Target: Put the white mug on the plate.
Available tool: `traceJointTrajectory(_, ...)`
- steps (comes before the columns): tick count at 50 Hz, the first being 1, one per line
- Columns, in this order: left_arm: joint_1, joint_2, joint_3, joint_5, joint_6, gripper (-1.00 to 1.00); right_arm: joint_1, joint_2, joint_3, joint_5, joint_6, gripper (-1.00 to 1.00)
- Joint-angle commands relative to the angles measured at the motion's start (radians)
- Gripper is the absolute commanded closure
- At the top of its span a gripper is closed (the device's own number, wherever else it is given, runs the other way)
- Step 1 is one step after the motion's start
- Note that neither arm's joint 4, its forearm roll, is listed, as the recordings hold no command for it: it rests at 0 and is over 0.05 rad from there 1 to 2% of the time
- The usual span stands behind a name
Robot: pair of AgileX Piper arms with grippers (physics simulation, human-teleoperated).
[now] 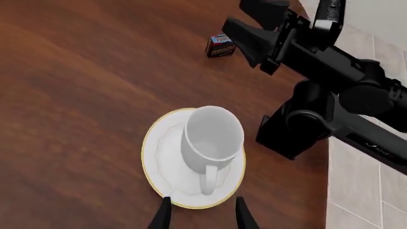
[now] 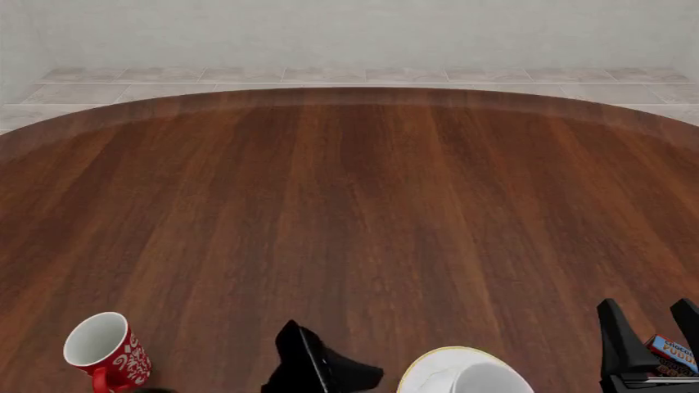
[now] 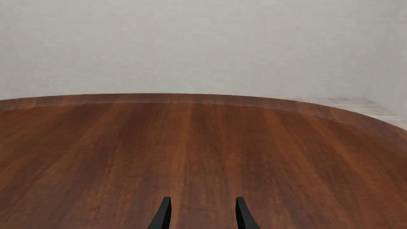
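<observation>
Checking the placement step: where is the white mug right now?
The white mug stands upright on the plate; in the front view it sits at the near table edge, right of centre, between the two tools.

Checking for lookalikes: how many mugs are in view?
2: the white mug stands on the plate; the red mug lies at the table's near-left edge. Others could sit out of frame.

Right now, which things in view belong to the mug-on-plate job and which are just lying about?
Part of the job:
- white mug, standing on the plate
- plate, gold-rimmed
- left gripper, open, just short of the plate

Just lying about:
- red mug, near left of the table
- small printed packet, near the right gripper
</observation>
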State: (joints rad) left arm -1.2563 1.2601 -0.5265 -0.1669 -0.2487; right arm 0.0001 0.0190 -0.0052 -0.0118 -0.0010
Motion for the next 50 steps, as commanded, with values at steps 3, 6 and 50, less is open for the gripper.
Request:
traceJointTrajectory(3, 0.027, -0.147, 0.051, 0.046, -0.002, -1.00, 0.000, 0.000, 0.000, 0.000, 0.000, -1.00)
traceJointTrajectory(6, 0.036, -0.169, 0.059, 0.054, -0.006, -1.00, 0.000, 0.000, 0.000, 0.000, 0.000, -1.00)
traceJointTrajectory(50, 0.269, -0.651, 0.267, 0.168, -0.120, -1.00, 0.019, -0.013, -0.003, 0.011, -0.045, -1.00)
